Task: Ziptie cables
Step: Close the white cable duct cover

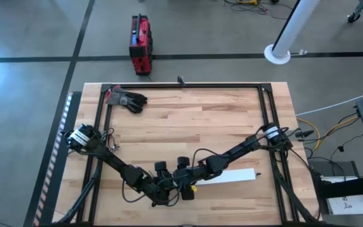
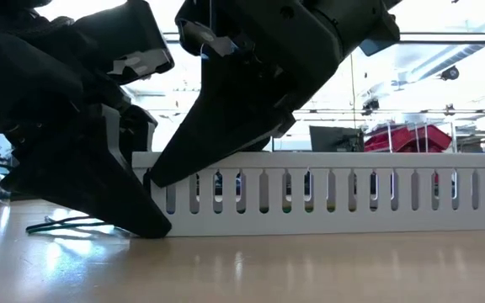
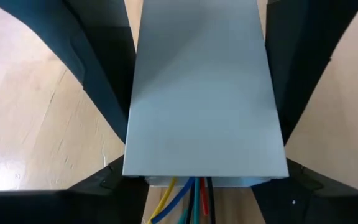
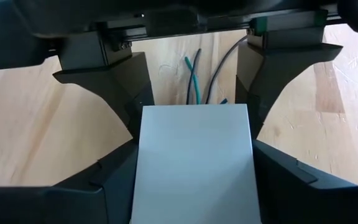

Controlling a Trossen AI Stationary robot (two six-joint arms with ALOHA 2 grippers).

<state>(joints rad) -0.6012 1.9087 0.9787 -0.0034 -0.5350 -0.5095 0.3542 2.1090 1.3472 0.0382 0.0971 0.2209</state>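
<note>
High view, both hands (image 1: 176, 183) grasping white slotted duct (image 1: 232, 176) near table's front edge (image 1: 232, 217), cables (image 4: 194, 78) inside.

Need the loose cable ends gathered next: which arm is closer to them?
Left. The left gripper sits at the white duct end where the cables stick out; the right gripper is further along it.

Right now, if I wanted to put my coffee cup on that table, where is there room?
The wide wood between the black glove and the arms is bare, as is the far right corner. The near edge is crowded: both end effectors, left and right, straddle the white slotted duct, with cables spilling out there.
</note>
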